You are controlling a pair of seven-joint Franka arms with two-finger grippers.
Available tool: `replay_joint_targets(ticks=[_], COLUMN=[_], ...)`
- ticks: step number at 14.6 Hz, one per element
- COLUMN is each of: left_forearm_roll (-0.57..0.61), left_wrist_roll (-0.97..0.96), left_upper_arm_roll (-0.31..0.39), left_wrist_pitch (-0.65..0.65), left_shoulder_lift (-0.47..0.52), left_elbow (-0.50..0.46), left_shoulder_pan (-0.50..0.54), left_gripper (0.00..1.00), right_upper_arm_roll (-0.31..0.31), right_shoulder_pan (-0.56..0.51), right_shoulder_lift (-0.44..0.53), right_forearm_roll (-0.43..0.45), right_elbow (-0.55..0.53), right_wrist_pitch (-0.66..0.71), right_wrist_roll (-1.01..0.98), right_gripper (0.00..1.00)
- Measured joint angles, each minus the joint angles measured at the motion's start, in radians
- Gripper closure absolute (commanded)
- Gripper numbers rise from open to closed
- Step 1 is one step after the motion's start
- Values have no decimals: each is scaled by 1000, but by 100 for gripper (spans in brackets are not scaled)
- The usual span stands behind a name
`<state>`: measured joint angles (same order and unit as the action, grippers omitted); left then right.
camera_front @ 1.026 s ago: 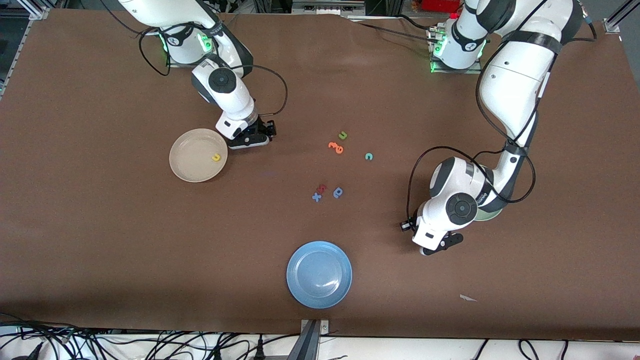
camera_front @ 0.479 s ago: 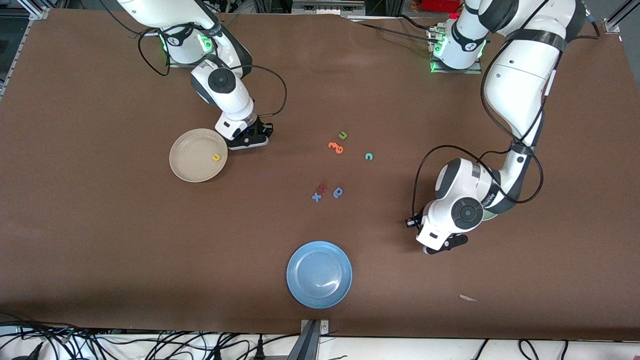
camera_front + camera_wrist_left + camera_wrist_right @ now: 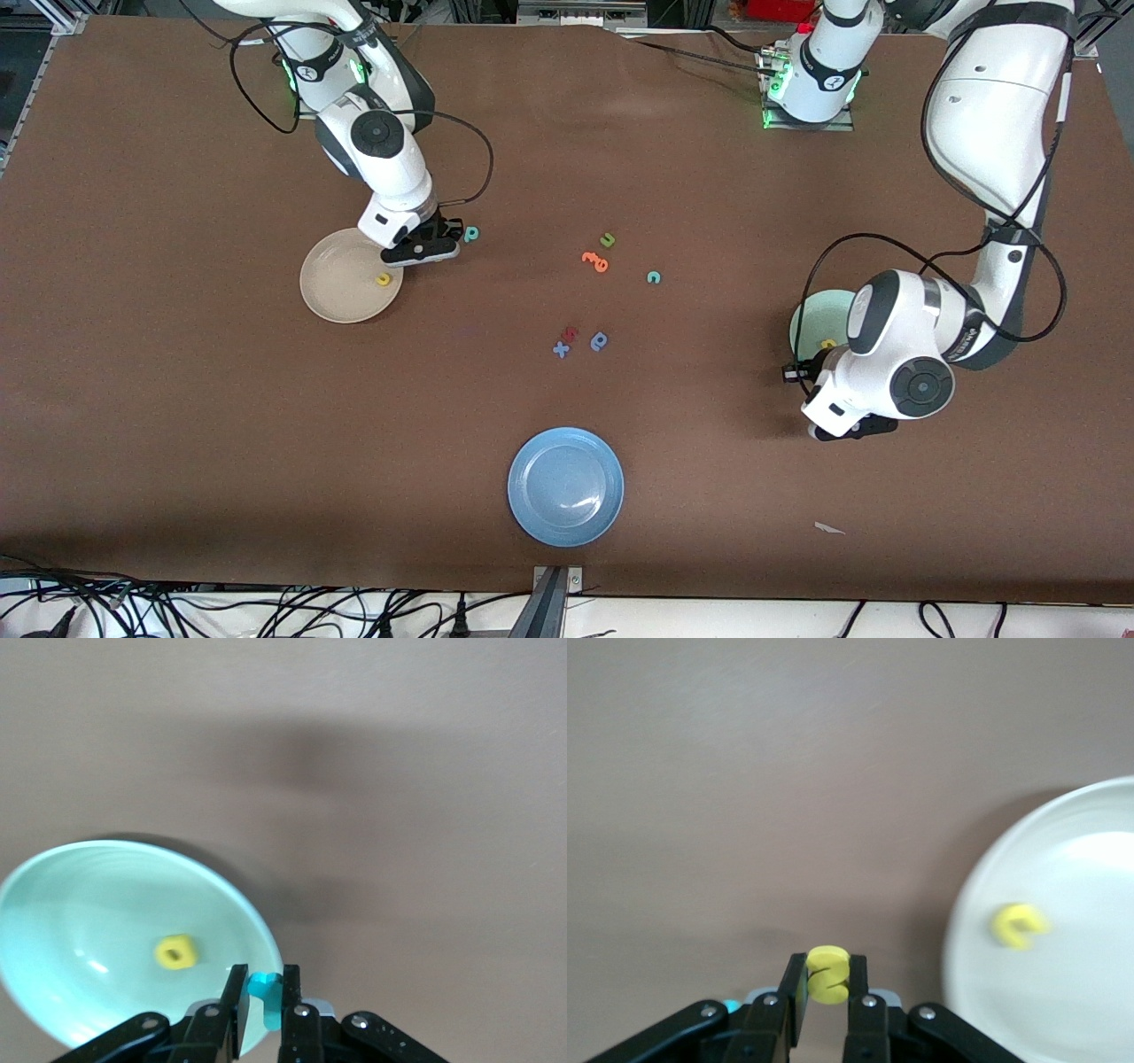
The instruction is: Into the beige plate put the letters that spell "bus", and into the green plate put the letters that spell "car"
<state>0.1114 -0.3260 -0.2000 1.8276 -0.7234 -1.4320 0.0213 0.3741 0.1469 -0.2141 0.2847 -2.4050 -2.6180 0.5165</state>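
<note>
Plates come first: we see the beige plate toward the right arm's end of the table with the yellow u in it, and the green plate toward the left arm's end holding the yellow a. Our right gripper, over the table just beside the beige plate, is clamped on the yellow s. Our left gripper, over the green plate's rim, pinches a teal letter, while the teal p and teal c lie on the table.
</note>
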Motion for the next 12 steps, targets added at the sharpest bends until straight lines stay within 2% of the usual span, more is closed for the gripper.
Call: replay_joint_targets(ticks=[2,4,5,6,7,8,9,10,12], left_forearm_roll=[29,39,43,44,44,45,45,45,45], left_wrist_roll=[45,61,64,65,66,66,67,68,68], left_upper_arm_roll=[0,0,0,0,0,0,0,0,-2], left_wrist_pitch=[14,103,170,250,341,425,482,505,506], left_shoulder_lift=[46,99,129,163,199,234,262,282,304], left_elbow=[-68,-170,-237,-310,-392,-472,-538,-578,-599], left_shoulder_pan=[30,54,63,71,79,88,96,101,102], left_gripper=[100,100,100,100,79,34,0,0,0], right_upper_arm_roll=[-4,-6,-7,-9,-9,-9,-5,4,48], right_shoulder_pan=[-50,-108,-144,-173,-188,-192,-192,-191,-185], right_shoulder_lift=[20,19,16,12,8,5,2,1,-1], right_forearm_roll=[0,0,0,0,0,0,0,-1,-1], right_elbow=[-3,-10,-14,-16,-16,-16,-16,-16,-16], right_wrist_pitch=[17,18,18,18,18,18,17,17,17], right_wrist_roll=[-82,-175,-225,-260,-273,-272,-255,-222,-113], right_gripper=[100,100,78,1,0,0,0,0,0])
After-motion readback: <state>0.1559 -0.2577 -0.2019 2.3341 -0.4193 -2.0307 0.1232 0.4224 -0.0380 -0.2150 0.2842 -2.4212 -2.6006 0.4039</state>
